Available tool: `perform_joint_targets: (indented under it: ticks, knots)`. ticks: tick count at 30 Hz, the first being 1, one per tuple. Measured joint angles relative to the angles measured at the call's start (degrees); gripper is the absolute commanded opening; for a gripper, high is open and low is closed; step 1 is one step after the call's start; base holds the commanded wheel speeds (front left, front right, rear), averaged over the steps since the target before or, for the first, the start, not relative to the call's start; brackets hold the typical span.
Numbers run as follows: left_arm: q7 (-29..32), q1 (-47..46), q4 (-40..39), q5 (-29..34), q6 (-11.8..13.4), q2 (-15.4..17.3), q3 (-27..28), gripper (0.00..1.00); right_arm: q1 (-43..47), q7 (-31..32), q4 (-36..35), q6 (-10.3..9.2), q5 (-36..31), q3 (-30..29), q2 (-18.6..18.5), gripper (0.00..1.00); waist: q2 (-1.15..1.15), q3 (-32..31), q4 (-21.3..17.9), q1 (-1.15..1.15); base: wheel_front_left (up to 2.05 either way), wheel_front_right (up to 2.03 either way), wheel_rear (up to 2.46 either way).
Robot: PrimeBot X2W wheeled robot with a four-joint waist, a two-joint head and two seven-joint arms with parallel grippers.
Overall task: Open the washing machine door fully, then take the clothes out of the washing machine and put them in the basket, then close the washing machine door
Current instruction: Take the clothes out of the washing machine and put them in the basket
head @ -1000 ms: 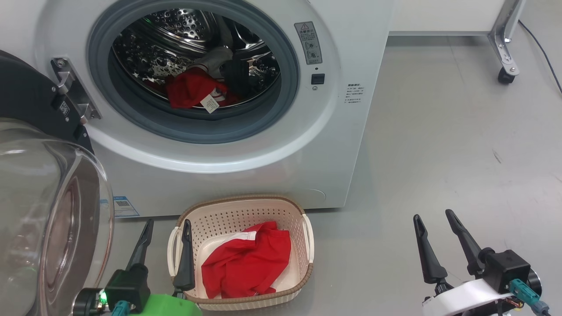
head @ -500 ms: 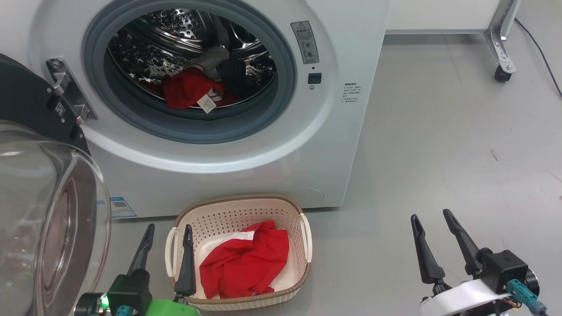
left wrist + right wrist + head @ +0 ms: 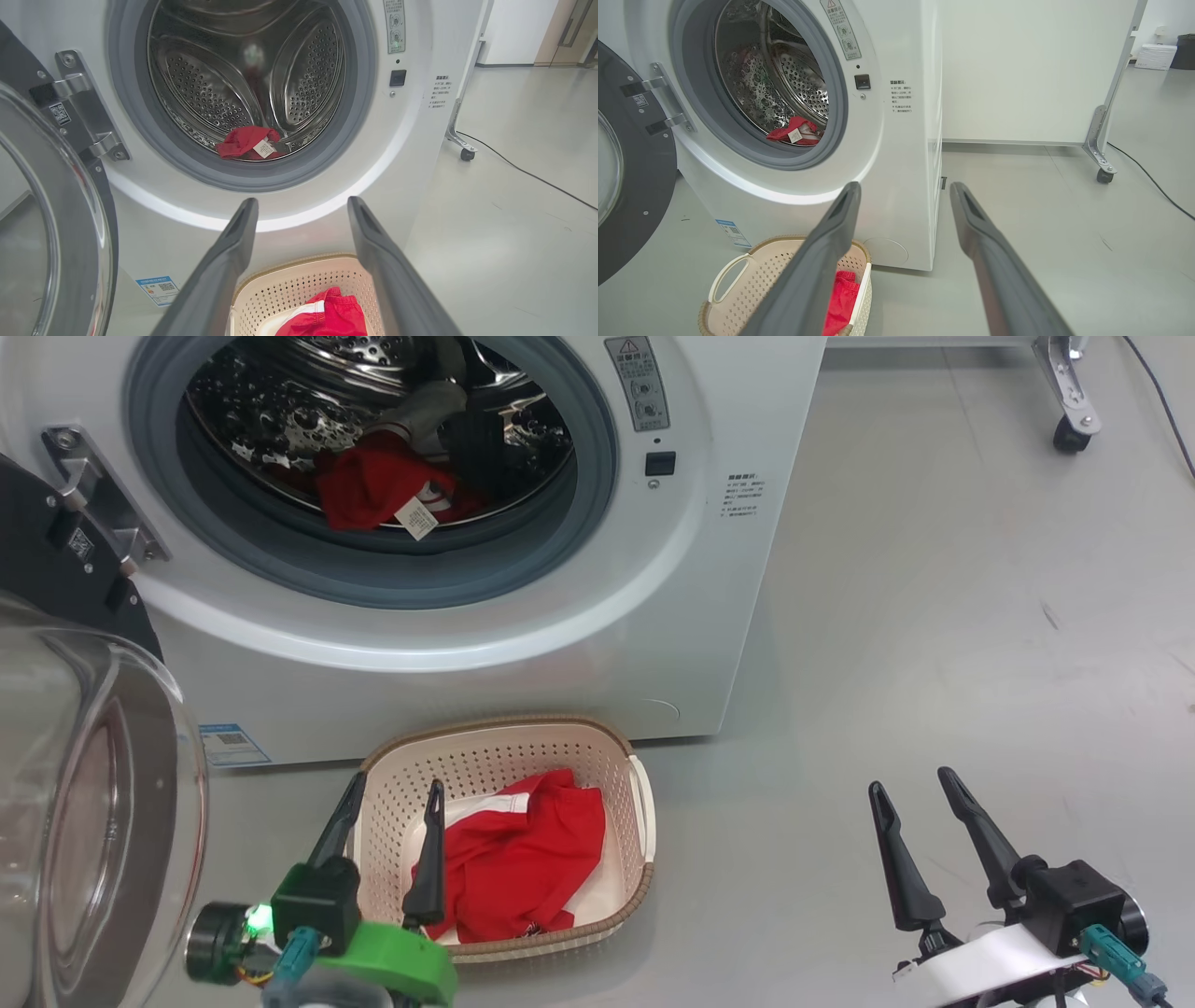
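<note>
Poises left gripper (image 3: 397,782), fingers wide and empty, over basket (image 3: 495,723) (red clothes (image 3: 523,859) inside); holds right gripper (image 3: 910,781) equally wide above floor (image 3: 934,569), beside open washing machine (image 3: 709,569).

Big white washing machine (image 3: 709,569) at twelve o'clock, round black-rimmed glass door (image 3: 84,821) open at nine. Red cloth with white tag (image 3: 373,490) inside. Cream plastic basket (image 3: 504,723) at six, holding red clothes (image 3: 523,868). Left gripper (image 3: 397,784) at seven, right gripper (image 3: 910,781) at four, both spread wide.

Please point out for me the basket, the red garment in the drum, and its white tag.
basket (image 3: 504,761): head view, perforated back wall.
red garment in the drum (image 3: 364,485): head view, middle of the fabric.
white tag (image 3: 264,148): left wrist view, tag's centre.
</note>
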Motion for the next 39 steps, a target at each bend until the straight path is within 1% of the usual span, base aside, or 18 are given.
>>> perform_joint_targets:
  ticks: [5,11,17,22,27,32,39]
  knots:
    - [1.87,-5.26,1.43,-0.49,0.0,-0.04,-1.8,1.0,-0.71,0.0,-0.79,0.25,-0.18,0.1,-0.85,1.0,0.0,2.56,-0.6,0.0,0.0,0.0,0.0]
    - [4.25,-12.24,4.19,-1.64,0.0,-0.05,-1.9,1.0,-3.44,0.0,-2.04,0.77,-0.11,0.53,-1.38,1.0,0.0,6.32,-1.67,0.0,0.0,0.0,0.0]
    - [7.83,-20.45,7.53,-1.68,0.0,-0.22,0.48,1.0,-5.94,0.0,-2.64,1.21,0.59,0.69,-1.49,1.0,0.0,10.37,-3.26,0.0,0.0,0.0,0.0]
    - [12.55,-28.17,10.26,-0.63,0.0,-0.27,2.54,1.0,-7.85,0.0,-3.08,1.26,2.33,0.62,-1.45,1.0,0.0,13.81,-4.93,0.0,0.0,0.0,0.0]
    - [18.08,-35.79,12.77,0.05,0.0,1.03,3.99,1.0,-10.33,0.0,-3.24,1.31,3.42,0.43,-1.34,1.0,0.0,17.21,-6.8,0.0,0.0,0.0,0.0]
    - [24.39,-42.59,15.44,0.66,0.0,3.78,4.63,1.0,-12.32,0.0,-3.2,1.75,4.72,0.1,-0.57,1.0,0.0,20.39,-8.84,0.0,0.0,0.0,0.0]
    - [32.1,-51.87,17.85,2.99,0.0,7.14,6.25,1.0,-15.78,0.0,-3.2,1.76,6.32,-0.08,-0.18,1.0,0.0,24.7,-11.65,0.0,0.0,0.0,0.0]
